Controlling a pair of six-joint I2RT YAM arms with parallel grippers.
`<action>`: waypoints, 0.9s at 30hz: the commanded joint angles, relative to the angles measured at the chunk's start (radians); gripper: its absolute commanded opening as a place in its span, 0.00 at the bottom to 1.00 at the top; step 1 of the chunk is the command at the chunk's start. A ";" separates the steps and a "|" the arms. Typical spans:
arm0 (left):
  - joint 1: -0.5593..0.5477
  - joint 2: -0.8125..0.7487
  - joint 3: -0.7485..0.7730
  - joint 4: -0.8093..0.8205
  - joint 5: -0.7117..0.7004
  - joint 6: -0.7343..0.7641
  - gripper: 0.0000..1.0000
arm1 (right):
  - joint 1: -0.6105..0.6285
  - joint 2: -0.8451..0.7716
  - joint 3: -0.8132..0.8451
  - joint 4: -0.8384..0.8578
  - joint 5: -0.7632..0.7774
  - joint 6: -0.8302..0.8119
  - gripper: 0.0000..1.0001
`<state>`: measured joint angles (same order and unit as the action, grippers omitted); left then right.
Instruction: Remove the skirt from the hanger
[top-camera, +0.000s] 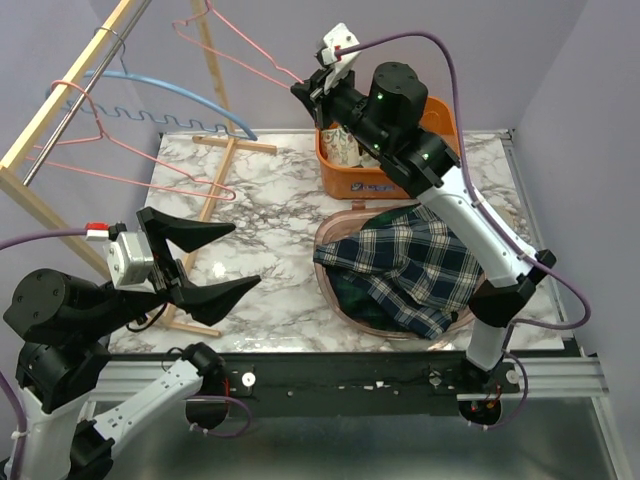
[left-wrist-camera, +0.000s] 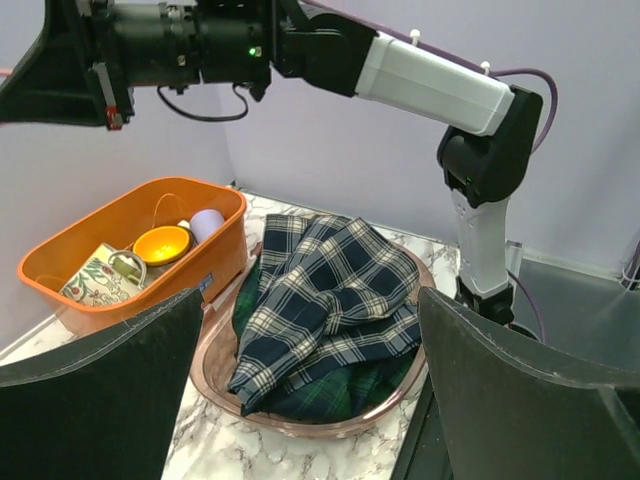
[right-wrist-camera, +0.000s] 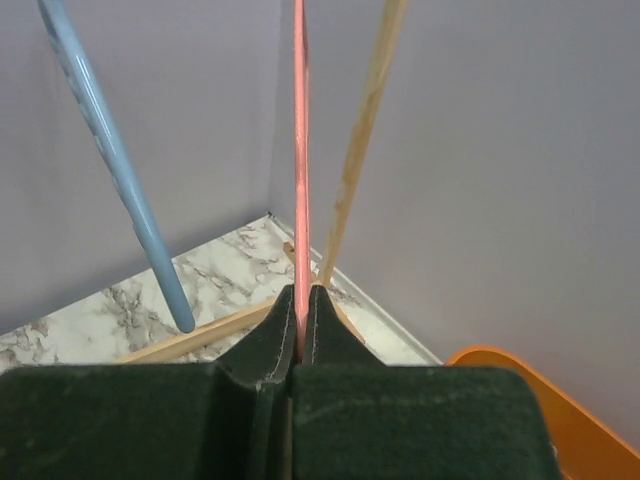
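The navy and green plaid skirt (top-camera: 405, 268) lies crumpled in a shallow pink basin (top-camera: 340, 293) at the right of the table; it also shows in the left wrist view (left-wrist-camera: 325, 305). My right gripper (top-camera: 303, 88) is raised at the back, shut on the end of a bare pink wire hanger (top-camera: 245, 44); in the right wrist view the fingers (right-wrist-camera: 300, 325) pinch the pink wire (right-wrist-camera: 300, 150). My left gripper (top-camera: 235, 258) is open and empty over the left of the table, pointing at the basin.
A wooden clothes rack (top-camera: 75, 90) stands at the back left with a blue hanger (top-camera: 170, 92) and another pink hanger (top-camera: 130, 165) on it. An orange bin (top-camera: 350, 175) with cups stands behind the basin.
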<state>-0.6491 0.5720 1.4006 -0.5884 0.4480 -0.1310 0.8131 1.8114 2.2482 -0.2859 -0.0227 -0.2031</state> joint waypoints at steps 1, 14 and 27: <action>0.003 -0.014 0.008 -0.027 0.026 0.018 0.99 | -0.002 0.045 0.053 0.002 -0.077 0.054 0.01; 0.003 -0.003 0.003 -0.017 0.021 0.018 0.99 | -0.006 0.192 0.079 0.254 -0.227 0.108 0.01; 0.003 0.000 0.017 -0.024 0.021 0.018 0.99 | -0.008 0.318 0.117 0.349 -0.188 0.160 0.01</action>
<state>-0.6491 0.5697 1.4006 -0.5938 0.4488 -0.1196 0.8093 2.0995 2.3219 -0.0303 -0.2256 -0.0692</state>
